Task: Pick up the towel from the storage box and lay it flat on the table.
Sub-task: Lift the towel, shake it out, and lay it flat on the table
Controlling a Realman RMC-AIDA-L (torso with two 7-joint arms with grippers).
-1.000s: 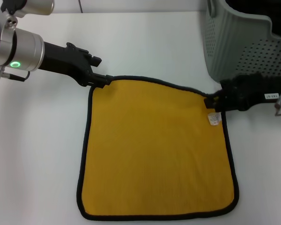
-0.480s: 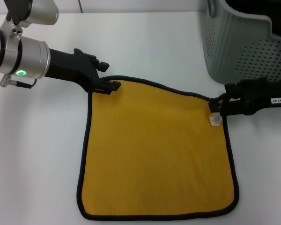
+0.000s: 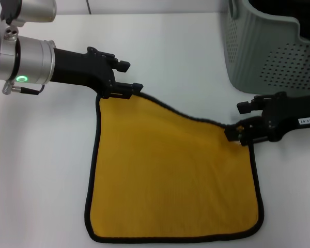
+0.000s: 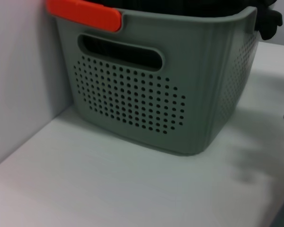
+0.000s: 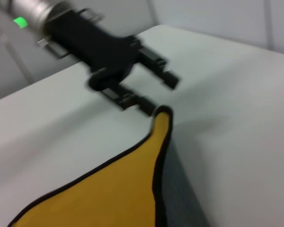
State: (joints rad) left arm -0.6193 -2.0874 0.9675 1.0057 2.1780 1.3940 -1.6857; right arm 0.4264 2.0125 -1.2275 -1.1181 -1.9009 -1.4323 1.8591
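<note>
Left black gripper, upper left of head view: fingers spread apart, lower finger at far corner of mustard-yellow square towel with black piped edge; whether it touches, unclear. Right black gripper, right of centre: fingers parted, lower one at towel's opposite far corner. Towel lies yellow side up on plain white table, centre to bottom. Light grey perforated plastic storage box, upper right, apart from towel.
</note>
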